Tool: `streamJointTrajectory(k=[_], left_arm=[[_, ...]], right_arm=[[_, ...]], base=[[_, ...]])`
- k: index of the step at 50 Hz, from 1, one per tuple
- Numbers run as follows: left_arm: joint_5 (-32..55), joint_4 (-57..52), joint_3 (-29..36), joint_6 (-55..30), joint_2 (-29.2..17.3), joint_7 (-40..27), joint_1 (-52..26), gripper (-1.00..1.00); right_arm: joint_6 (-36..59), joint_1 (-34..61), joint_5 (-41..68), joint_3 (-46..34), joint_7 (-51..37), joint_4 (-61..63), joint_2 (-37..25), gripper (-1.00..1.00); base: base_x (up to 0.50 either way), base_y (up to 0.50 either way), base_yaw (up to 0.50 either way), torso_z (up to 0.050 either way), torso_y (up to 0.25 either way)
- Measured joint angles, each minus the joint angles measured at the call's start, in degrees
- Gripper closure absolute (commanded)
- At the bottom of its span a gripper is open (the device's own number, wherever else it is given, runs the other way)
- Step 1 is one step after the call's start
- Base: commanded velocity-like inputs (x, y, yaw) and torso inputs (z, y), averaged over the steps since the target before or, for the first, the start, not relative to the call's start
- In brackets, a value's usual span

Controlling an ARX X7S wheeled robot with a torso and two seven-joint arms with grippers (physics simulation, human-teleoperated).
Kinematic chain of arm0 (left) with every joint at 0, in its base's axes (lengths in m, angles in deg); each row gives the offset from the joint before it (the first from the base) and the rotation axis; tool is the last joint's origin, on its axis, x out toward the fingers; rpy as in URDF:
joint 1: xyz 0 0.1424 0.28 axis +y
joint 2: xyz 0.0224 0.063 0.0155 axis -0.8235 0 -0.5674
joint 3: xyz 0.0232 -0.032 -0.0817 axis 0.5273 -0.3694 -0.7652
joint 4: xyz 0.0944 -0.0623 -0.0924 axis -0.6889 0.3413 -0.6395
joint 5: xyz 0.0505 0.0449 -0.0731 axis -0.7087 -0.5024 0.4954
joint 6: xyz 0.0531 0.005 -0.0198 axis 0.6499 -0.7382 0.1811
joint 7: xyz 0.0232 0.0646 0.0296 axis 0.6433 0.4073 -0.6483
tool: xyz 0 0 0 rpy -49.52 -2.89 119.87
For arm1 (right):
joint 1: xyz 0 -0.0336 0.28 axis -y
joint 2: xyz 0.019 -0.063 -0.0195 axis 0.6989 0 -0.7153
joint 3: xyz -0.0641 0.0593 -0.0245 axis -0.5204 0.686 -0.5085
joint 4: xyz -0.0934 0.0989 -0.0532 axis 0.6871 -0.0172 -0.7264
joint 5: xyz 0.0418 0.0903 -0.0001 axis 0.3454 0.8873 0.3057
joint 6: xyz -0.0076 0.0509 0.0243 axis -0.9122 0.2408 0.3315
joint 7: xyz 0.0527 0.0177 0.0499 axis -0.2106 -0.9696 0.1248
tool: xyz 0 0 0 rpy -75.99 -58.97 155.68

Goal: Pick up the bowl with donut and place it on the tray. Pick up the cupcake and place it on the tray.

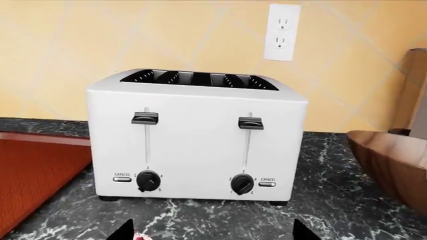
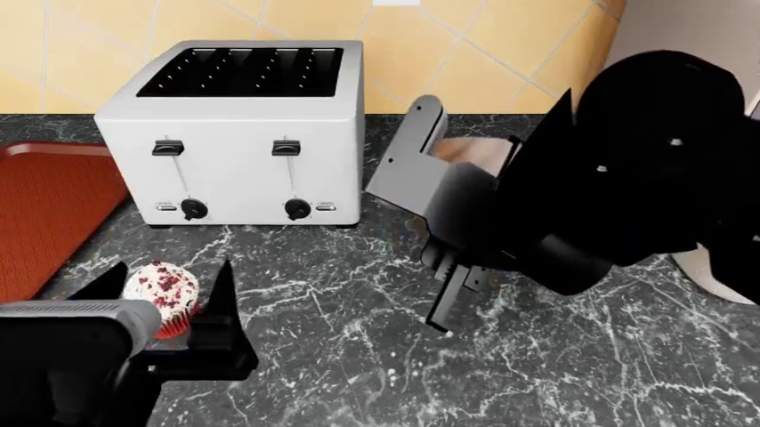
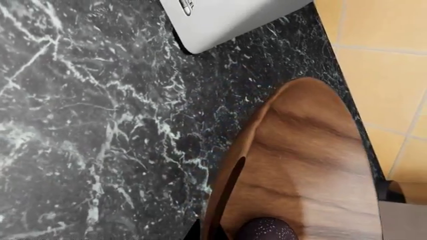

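Two black robot arms reach over a dark marble counter [image 2: 356,356] with white veins. The left gripper [image 2: 160,298] is low at the near left of the head view, and its two fingers stand apart, one on each side of the cupcake [image 2: 163,289]. The cupcake sits on the counter between them, with a red wrapper and white frosting dotted with red crumbs; I cannot tell if the fingers touch it. Just to the left of the cupcake lies the flat reddish-brown tray [image 2: 42,209], with nothing showing on the part we can see. Behind the cupcake stands a white toaster [image 2: 238,124] with four slots, two levers and two black knobs. The right arm is big and black, and it hides most of the wooden bowl [image 3: 300,165], which sits on the counter to the right of the toaster, close to the yellow tiled wall [image 3: 387,60]. In the right wrist view the dark purple donut [image 3: 267,230] lies inside the bowl. I cannot tell whether the right gripper is open or closed. A white wall outlet [image 1: 281,32] is above the toaster.
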Motion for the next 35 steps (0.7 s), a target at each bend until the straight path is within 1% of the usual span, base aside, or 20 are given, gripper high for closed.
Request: streamJointTrajectory(k=[4, 11, 17, 25, 35], left_arm=[[-0.96, -0.19, 4.23, 3.33, -1.94, -3.94, 0.99, -1.0], [-4.35, -0.34, 15.89, 10.92, -6.48, -10.99, 0.44, -1.0], [-6.72, 0.1, 22.95, 14.9, -8.45, -14.47, 0.58, -1.0], [-9.06, 1.68, 28.14, 18.58, -9.16, -16.31, 2.03, -1.0], [-11.37, 4.62, 30.98, 21.87, -8.53, -16.99, 4.32, -1.0]], right_arm=[[-0.21, 0.4, 0.66, -0.24, -0.52, -0.14, 0.06, 1.0], [-0.68, 0.92, 0.75, -0.72, -0.42, -0.42, 0.28, 1.0], [-1.15, 1.15, 0.47, -1.14, -0.06, -0.57, 0.39, 1.0], [-1.77, 1.35, 0.06, -1.67, 0.42, -0.68, 0.41, 1.0], [-2.49, 1.49, -0.5, -2.27, 1.1, -0.71, 0.36, 1.0]], base=[[0.0, 0.0, 0.0, 0.0, 0.0], [0.0, 0.0, 0.0, 0.0, 0.001], [0.0, 0.0, 0.0, 0.0, 0.0], [0.0, 0.0, 0.0, 0.0, 0.0], [0.0, 0.0, 0.0, 0.0, 0.001]])
